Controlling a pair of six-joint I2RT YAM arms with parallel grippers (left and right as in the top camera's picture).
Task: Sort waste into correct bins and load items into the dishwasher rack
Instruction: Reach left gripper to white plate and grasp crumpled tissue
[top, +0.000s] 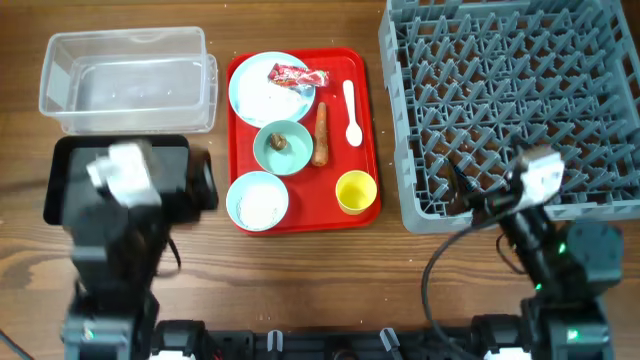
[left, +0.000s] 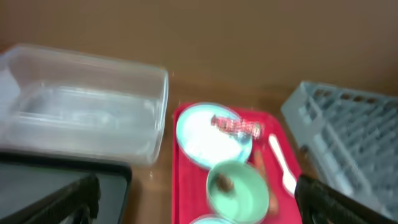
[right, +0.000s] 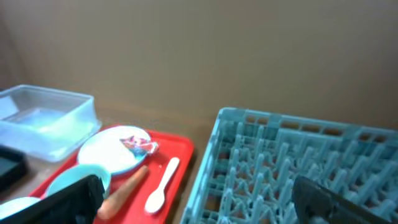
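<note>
On a red tray (top: 365, 120) lie a pale blue plate (top: 245, 90) with a red wrapper (top: 297, 75), a bowl (top: 283, 147) with a brown lump (top: 279, 142), a bowl (top: 257, 200) with white rice, a carrot (top: 320, 135), a white spoon (top: 351, 112) and a yellow cup (top: 355, 191). The grey rack (top: 510, 100) stands to the right. The clear tub (top: 125, 80) and black tray (top: 65, 165) are to the left. My left gripper (left: 199, 205) is open and empty over the black tray's right end. My right gripper (right: 199, 202) is open and empty above the rack's front left corner.
My left arm (top: 120, 200) covers much of the black tray. My right arm (top: 545, 240) reaches over the rack's front edge. Bare wooden table (top: 330, 280) lies in front of the red tray.
</note>
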